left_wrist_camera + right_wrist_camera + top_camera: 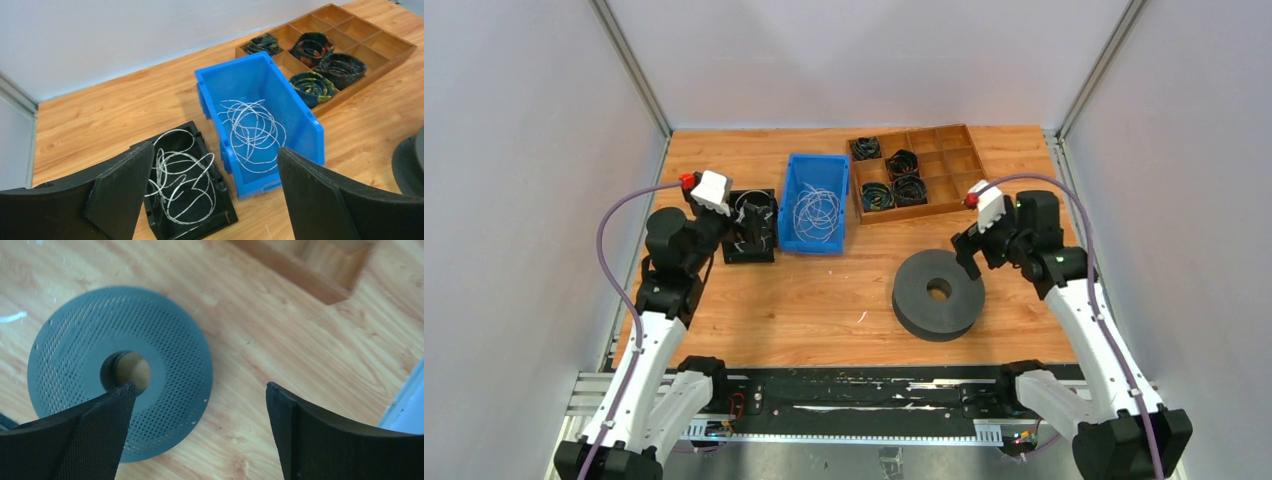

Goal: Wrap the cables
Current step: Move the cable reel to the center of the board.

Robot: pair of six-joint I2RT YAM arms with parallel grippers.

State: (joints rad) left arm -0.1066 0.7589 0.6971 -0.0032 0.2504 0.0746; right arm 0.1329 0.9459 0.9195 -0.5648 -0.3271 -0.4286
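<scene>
Thin whitish cables lie in loose loops in a blue bin [816, 212] [252, 131] and in a black tray [754, 222] [179, 180] left of it. My left gripper [742, 232] [215, 160] is open and empty, hovering above the black tray's near side. My right gripper [972, 255] [200, 390] is open and empty, above the right edge of a dark grey perforated disc [938, 294] [120, 365] with a centre hole.
A wooden compartment box [916, 172] [350, 45] at the back right holds several small black cable coils [312, 87]; its corner shows in the right wrist view [305, 270]. The blue bin [300, 120] stands between tray and box.
</scene>
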